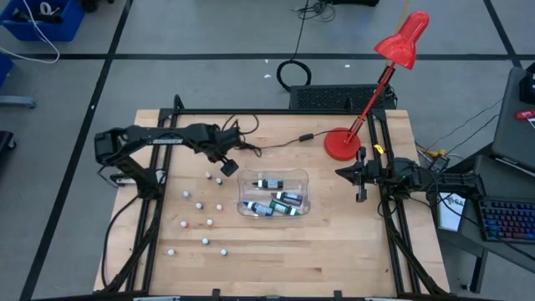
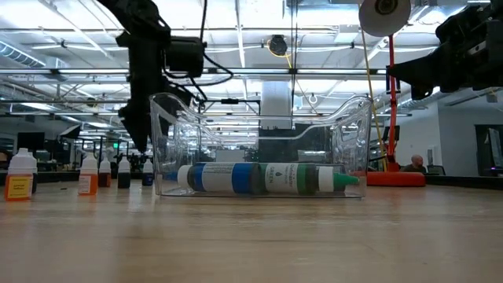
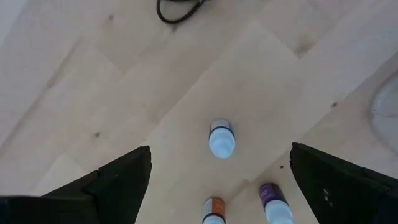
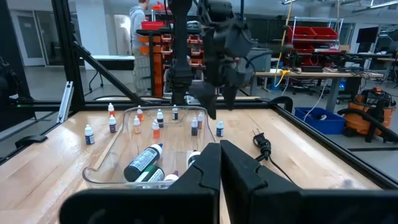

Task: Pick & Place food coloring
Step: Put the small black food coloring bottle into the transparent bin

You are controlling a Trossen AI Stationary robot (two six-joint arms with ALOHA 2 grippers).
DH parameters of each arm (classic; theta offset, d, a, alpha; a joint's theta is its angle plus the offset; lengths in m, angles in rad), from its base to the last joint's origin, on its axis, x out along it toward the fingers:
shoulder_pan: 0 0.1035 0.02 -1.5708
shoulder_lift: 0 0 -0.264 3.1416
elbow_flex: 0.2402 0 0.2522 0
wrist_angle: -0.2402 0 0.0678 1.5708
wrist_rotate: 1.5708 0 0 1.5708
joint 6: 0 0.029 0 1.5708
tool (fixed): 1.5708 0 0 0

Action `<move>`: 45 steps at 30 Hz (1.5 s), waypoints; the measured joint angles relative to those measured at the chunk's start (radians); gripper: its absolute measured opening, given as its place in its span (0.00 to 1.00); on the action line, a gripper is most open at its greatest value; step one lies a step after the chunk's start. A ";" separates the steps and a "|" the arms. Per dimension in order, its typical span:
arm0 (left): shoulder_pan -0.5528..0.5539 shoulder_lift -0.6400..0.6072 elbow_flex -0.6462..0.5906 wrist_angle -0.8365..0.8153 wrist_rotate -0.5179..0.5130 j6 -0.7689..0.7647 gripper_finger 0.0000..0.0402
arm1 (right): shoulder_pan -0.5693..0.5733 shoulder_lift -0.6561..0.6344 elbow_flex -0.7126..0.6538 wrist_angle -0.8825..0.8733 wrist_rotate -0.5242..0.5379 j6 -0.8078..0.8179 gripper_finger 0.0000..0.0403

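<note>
My left gripper [image 1: 227, 166], jaws wide and empty, hovers just beside the clear tub [image 1: 301, 181], above a standing food coloring bottle [image 3: 221, 138], ready to straddle it. My right gripper [image 1: 361, 196], shut and empty, waits across the clear tub.

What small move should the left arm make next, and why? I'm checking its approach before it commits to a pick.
Probably lower straight down. The left gripper hangs open above the table, with an upright bottle centred ahead of its fingers, near the clear tub that already holds several bottles. Nothing is held yet, so descending around that cap looks right. The right gripper waits shut.
</note>
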 joint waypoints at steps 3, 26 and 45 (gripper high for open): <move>0.000 0.025 0.000 0.008 0.001 -0.003 0.94 | 0.000 0.000 0.000 0.000 0.000 0.000 0.00; -0.030 0.106 0.000 0.010 -0.046 -0.019 0.90 | 0.000 0.000 0.000 0.000 0.000 0.000 0.00; -0.029 0.106 0.000 0.019 -0.040 -0.019 0.51 | 0.000 0.000 0.000 0.000 0.000 0.000 0.00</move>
